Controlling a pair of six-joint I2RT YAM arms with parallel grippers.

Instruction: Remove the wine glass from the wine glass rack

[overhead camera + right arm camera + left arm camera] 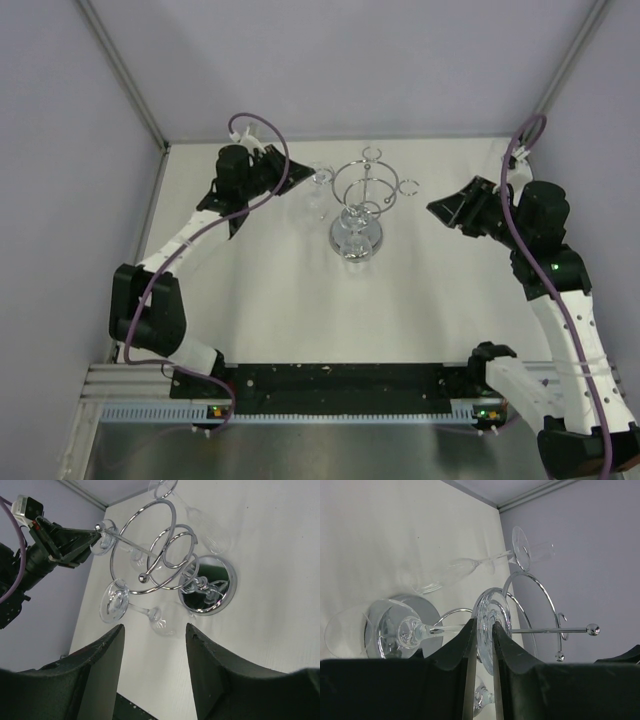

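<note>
Chrome and clear glass, close together (hard to tell apart). Pinching the round foot of the wine glass (492,607) edge-on with the left gripper (484,630), at the left side of the wine glass rack (227,592), above the table (260,290); unclear whether clearing its ring yet. Holding the right gripper (155,630) half open, well apart. Risking a slip from so thin a hold, or snagging the stem while pulling away, tipping the rack and shaking its other glasses (117,602).
</note>
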